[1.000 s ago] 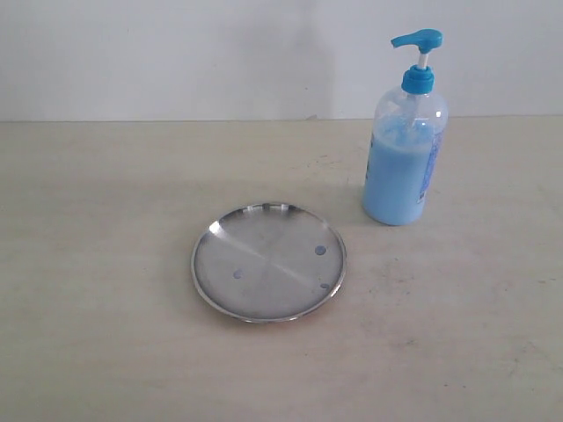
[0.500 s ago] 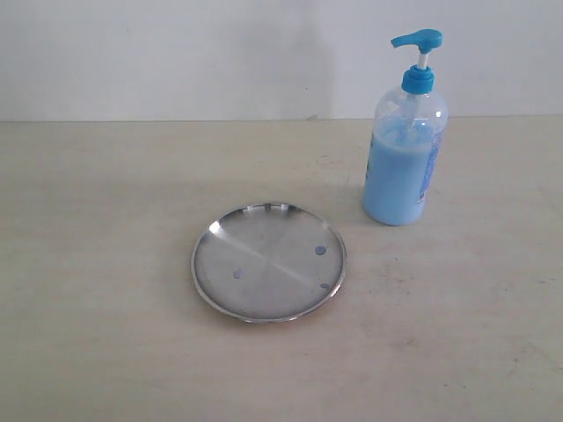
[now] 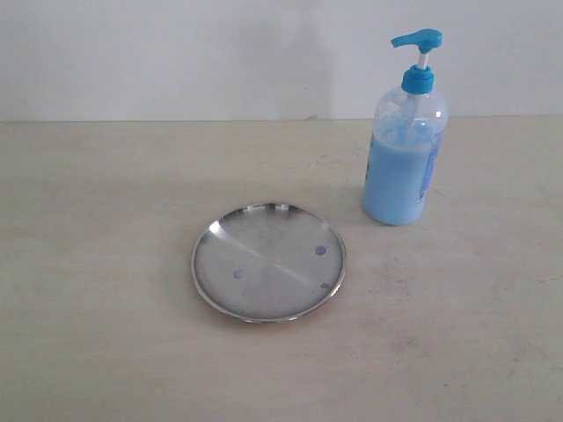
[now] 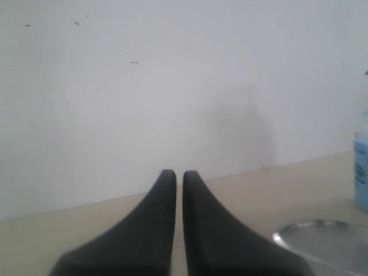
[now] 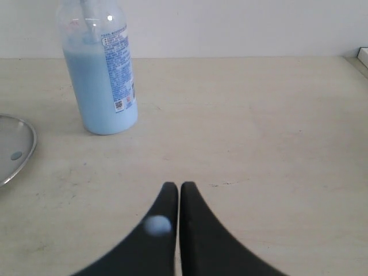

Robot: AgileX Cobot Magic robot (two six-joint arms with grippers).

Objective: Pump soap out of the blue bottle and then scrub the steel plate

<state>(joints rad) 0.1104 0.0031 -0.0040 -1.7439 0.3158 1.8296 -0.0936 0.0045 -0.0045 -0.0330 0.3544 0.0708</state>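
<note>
The steel plate (image 3: 268,262) lies mid-desk (image 3: 106,220). The blue bottle (image 3: 405,167) stands upright at its 2 o'clock, near but apart, with soap (image 3: 396,189) filling most of it. Three small bluish drops (image 3: 320,251) sit on the plate at about 3, 4 and 8 o'clock.

Neither arm shows in the exterior view. Each wrist view shows its tool closed on nothing, with only a slit between the tips: the left tool (image 4: 179,172) is well above the plate's height, and the right tool (image 5: 179,185) is well above bare desk, with the bottle ahead at about 11 o'clock. A pale blob (image 5: 156,224) on a right finger may be soap or glare.

With drops already down, pumping looks at least partly done. Pumping more calls for pressing straight down on the pump head (image 3: 418,40). Scrubbing calls for a scrubber, and none is in view.
</note>
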